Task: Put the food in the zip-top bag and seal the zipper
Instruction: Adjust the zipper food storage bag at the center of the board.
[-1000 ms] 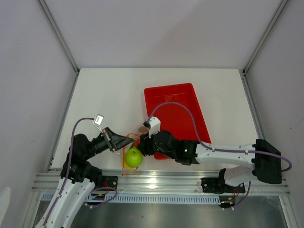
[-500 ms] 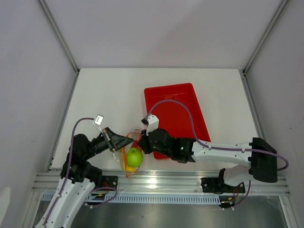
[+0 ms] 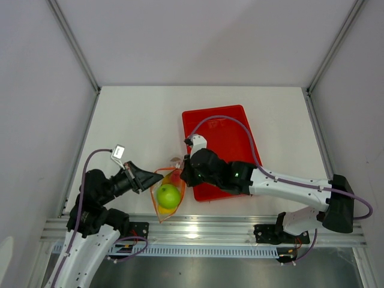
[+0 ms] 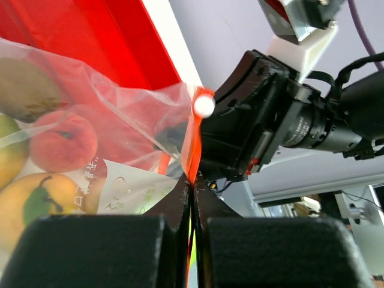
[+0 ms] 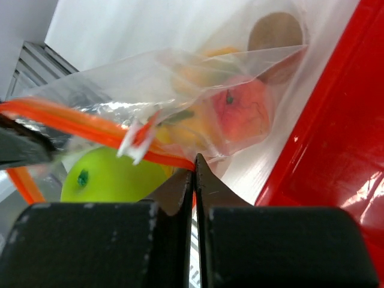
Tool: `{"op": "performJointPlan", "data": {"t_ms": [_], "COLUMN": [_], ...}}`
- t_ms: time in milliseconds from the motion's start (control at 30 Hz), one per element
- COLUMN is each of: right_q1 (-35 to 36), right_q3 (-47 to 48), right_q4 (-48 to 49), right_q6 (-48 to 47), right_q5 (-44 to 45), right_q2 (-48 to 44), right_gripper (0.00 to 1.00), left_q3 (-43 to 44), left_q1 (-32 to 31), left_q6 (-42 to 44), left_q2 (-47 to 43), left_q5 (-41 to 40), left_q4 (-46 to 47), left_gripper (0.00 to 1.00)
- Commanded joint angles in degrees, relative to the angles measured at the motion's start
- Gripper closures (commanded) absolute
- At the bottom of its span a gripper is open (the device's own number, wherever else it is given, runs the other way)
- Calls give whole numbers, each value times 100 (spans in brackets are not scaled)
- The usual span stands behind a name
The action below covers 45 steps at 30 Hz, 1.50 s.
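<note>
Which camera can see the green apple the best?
The top camera: the green apple shows whole and round. The right wrist camera is closer, but the orange zipper and the fingers hide part. The left wrist camera shows the peach, not the apple clearly.

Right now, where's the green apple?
Top view: inside the zip-top bag, between the left gripper and right gripper, left of the red tray. The green apple shows clearly.

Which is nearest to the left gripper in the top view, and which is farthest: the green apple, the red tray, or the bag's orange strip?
1. Orange strip: pinched in the left gripper itself.
2. Green apple: just beside the gripper, on the robot's side.
3. Red tray: farther away, to the right.
</note>
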Motion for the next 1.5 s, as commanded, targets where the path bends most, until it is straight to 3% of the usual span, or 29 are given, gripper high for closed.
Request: {"op": "performJointPlan", "data": {"t_ms": [0, 400, 667, 967, 1167, 1467], "right_q1": [-111, -181, -199, -173, -146, -155], "right_q3": [58, -56, 40, 198, 199, -223], "right_q4": [-515, -586, -68, 521, 724, 1198], "right_q6": [52, -159, -63, 842, 1492, 2616], "right_q5": [-272, -1116, -1723, -1433, -994, -572], "right_q2": [-223, -697, -452, 84, -38, -452], "right_gripper": [100, 100, 100, 100, 100, 100], "left_q3": [545, 1126, 802, 652, 670, 652], "left_q1": [-35, -35, -35, -35, -35, -44], "left_q6": [524, 1131, 824, 894, 1069, 1395], "left_q2": [-80, 157, 325, 439, 483, 413], "left_q5": [-345, -759, -74, 296, 454, 489], "left_q4": [-589, -1495, -802, -634, -625, -836], "left_gripper": [100, 100, 99, 99, 88, 59]}}
